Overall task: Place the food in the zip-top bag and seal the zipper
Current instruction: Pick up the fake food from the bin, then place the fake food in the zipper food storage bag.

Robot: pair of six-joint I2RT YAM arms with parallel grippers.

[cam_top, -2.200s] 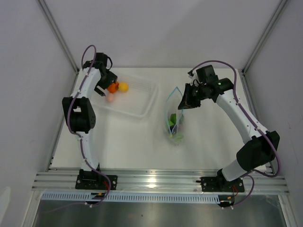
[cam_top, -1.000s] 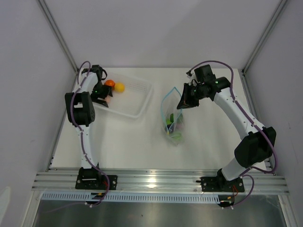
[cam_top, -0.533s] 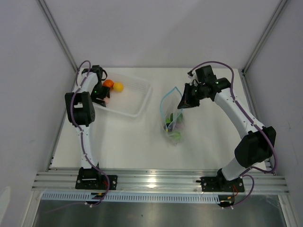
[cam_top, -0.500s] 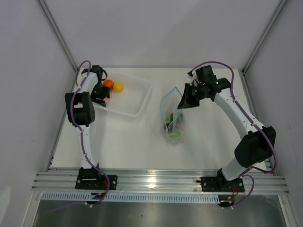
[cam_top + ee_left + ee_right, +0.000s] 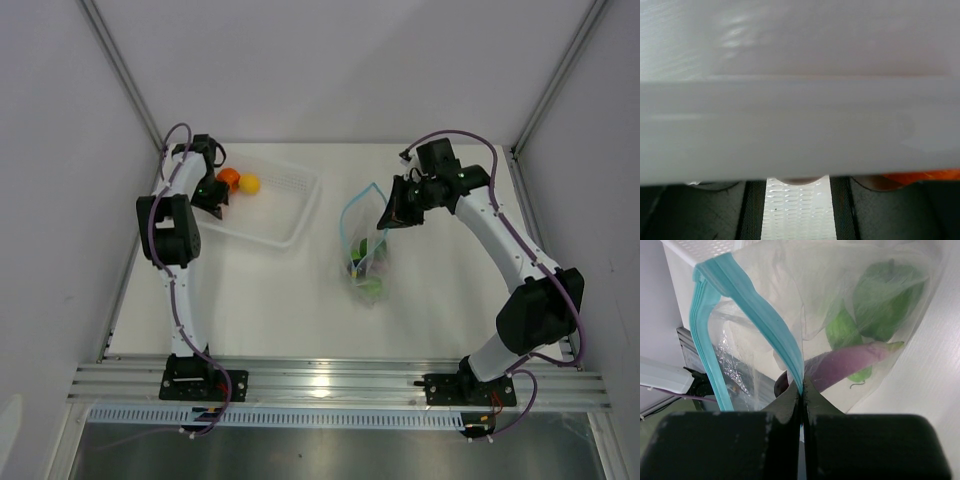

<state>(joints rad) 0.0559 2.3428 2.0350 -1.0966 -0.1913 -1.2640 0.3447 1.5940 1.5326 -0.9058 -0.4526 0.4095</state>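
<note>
The zip-top bag [image 5: 362, 240] hangs open in mid-table. My right gripper [image 5: 388, 218] [image 5: 802, 390] is shut on its teal zipper [image 5: 775, 315] at the mouth edge. Inside the bag lie the purple eggplant [image 5: 850, 362], the green pepper [image 5: 887, 295] and a light green piece [image 5: 842, 330]. My left gripper [image 5: 215, 195] [image 5: 797, 200] is down in the clear tray [image 5: 295, 205], beside the orange fruit [image 5: 229, 177] and the lemon [image 5: 250, 183]. Its fingers [image 5: 705, 210] stand apart, with a pinkish piece [image 5: 797, 180] at the far end of the gap. The tray wall hides the fingertips.
The tray's blurred wall [image 5: 800, 125] fills most of the left wrist view. Enclosure walls and metal posts [image 5: 125, 75] ring the white table [image 5: 260, 290]. A metal rail [image 5: 330, 380] runs along the near edge.
My left gripper has moved down in the tray and its fingers have drawn closer together. The right gripper keeps its hold on the bag, which has barely moved.
</note>
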